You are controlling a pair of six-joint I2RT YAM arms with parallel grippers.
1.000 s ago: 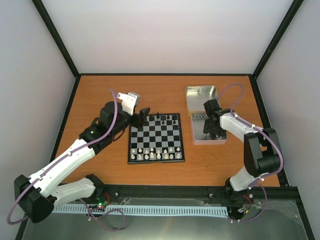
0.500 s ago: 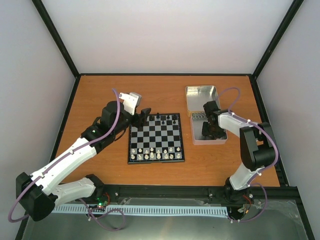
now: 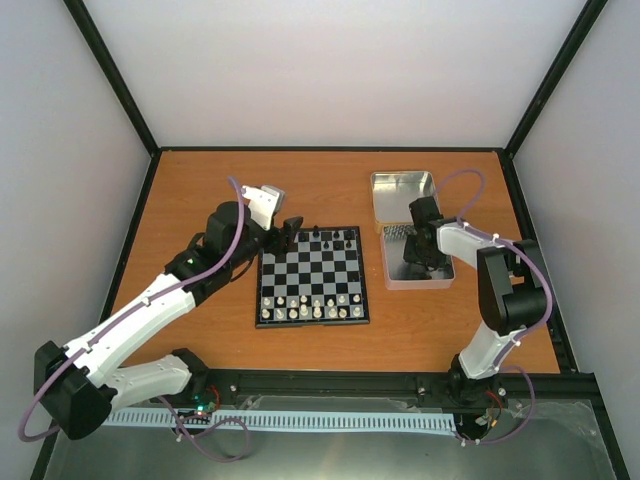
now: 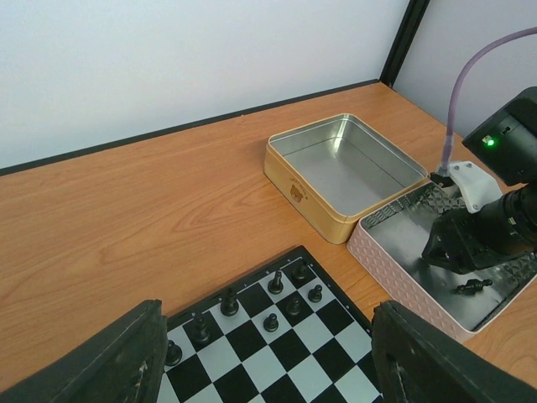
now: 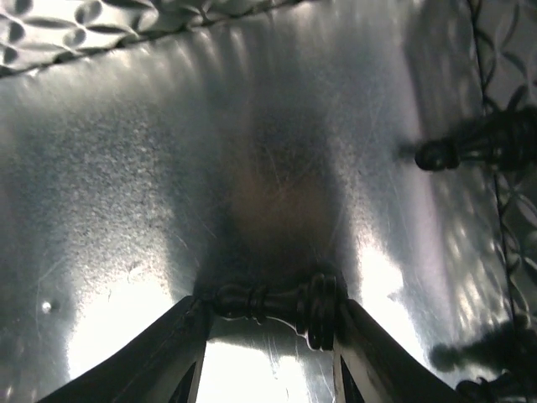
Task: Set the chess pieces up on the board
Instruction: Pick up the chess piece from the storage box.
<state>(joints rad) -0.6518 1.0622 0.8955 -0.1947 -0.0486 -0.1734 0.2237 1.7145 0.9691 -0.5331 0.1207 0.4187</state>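
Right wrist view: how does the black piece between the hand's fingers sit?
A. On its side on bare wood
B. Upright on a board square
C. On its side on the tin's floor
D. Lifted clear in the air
C: the piece lies sideways on the shiny floor of the tin, spanning the gap between the fingers of the right hand.

Both arms alternate white shells with black joints: the left arm point(image 3: 130, 322) and the right arm point(image 3: 462, 240). A purple cable point(image 3: 233, 210) runs along the left arm, and another point(image 3: 468, 178) loops off the right. The left fingers point(image 4: 92, 369) are black, wedge-shaped and grainy. The right fingers point(image 5: 143, 361) are dark and smooth. At 3 o'clock in the left wrist view, a green light point(image 4: 489, 140) glows on the right arm's black housing, above a white bracket point(image 4: 470, 180).
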